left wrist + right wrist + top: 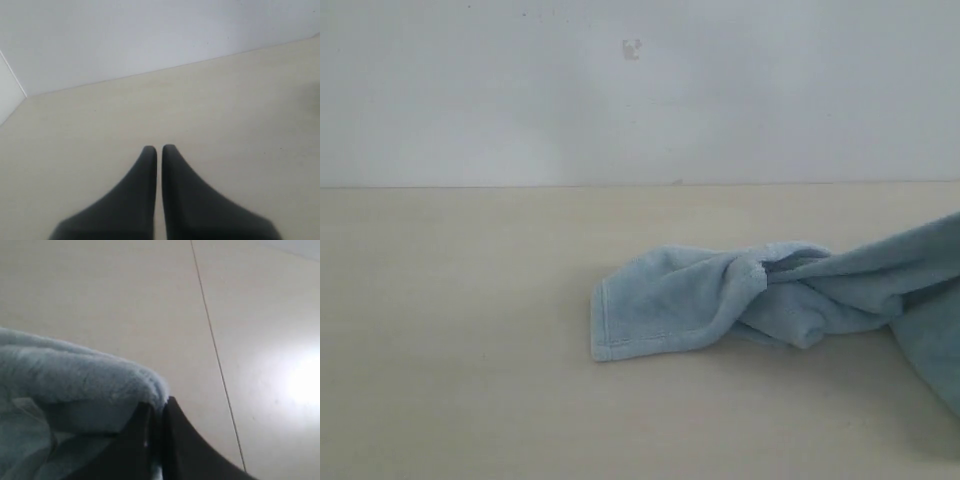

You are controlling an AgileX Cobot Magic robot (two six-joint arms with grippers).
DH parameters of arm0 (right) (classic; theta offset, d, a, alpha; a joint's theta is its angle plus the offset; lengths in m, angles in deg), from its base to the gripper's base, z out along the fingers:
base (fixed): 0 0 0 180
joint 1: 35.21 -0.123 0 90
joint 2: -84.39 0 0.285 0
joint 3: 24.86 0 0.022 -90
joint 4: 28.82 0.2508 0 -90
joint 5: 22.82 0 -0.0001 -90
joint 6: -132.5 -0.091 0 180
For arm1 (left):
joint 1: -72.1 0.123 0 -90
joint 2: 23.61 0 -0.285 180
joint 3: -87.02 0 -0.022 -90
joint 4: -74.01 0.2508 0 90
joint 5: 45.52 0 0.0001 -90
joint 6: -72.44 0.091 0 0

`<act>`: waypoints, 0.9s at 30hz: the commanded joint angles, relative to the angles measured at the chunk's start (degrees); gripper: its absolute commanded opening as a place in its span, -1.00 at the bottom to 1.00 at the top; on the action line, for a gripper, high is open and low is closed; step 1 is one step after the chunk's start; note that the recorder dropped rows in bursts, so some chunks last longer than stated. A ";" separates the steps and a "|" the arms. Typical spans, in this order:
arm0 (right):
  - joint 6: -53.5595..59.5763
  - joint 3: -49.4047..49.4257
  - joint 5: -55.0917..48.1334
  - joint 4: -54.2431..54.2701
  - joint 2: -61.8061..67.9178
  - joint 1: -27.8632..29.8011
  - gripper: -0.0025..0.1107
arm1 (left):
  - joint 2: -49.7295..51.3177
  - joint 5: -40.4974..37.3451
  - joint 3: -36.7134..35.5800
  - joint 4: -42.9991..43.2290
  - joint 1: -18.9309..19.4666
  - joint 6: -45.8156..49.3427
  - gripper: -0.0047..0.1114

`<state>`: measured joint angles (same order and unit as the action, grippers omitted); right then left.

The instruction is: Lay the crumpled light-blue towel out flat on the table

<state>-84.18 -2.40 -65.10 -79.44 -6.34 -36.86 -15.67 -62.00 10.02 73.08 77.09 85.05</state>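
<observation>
The pale-blue towel lies twisted on the cream table, right of centre; its hemmed corner rests flat at the left and its right part rises off the surface past the frame's right edge. No arm shows in the exterior view. In the right wrist view my right gripper is shut on a fluffy fold of the towel, lifted above the surface. My left gripper is shut with nothing in it, over bare table, and no towel shows in that view.
A plain white wall stands behind the table's far edge. In the left wrist view the wall meets the table near a corner. A thin dark seam runs across the surface below the right gripper.
</observation>
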 commanded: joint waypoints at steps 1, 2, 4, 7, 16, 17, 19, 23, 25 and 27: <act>2.39 4.45 -0.54 -0.11 2.13 9.75 -0.95 | -0.15 0.35 -0.21 0.15 -0.21 0.32 -0.85; 2.39 5.65 1.81 3.07 2.38 12.42 -0.86 | -0.15 0.35 -0.21 0.15 -0.21 0.32 -0.85; 4.31 6.15 5.18 9.56 2.60 14.30 -0.56 | -0.15 0.35 -0.21 0.15 -0.21 0.32 -0.85; 3.12 6.04 8.38 10.18 1.84 13.50 -0.18 | -0.15 0.35 -0.21 0.15 -0.21 0.32 -0.85; 8.90 6.04 24.11 21.31 -3.41 -5.65 -0.15 | -0.15 0.35 -0.21 0.15 -0.21 0.32 -0.85; 9.82 6.04 24.11 21.39 -3.41 -8.83 -0.15 | -0.15 0.35 -0.21 0.15 -0.21 0.32 -0.85; 9.82 6.04 24.33 21.61 -3.20 -14.70 -0.15 | -0.15 0.35 -0.21 0.15 -0.21 0.32 -0.85; 9.83 6.04 24.06 22.22 -2.95 -23.35 -0.34 | -0.15 0.35 -0.21 0.15 -0.21 0.32 -0.85; 10.34 6.04 23.96 22.22 -2.95 -26.51 -0.60 | -0.15 0.48 -0.21 0.15 -0.21 0.32 -0.85; 12.26 6.04 23.32 21.39 -3.06 -28.14 -0.87 | -0.15 0.59 -0.21 0.15 -0.21 0.32 -0.85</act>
<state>-74.21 3.65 -41.01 -57.42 -9.24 -62.87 -15.67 -61.89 10.02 73.08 77.09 85.05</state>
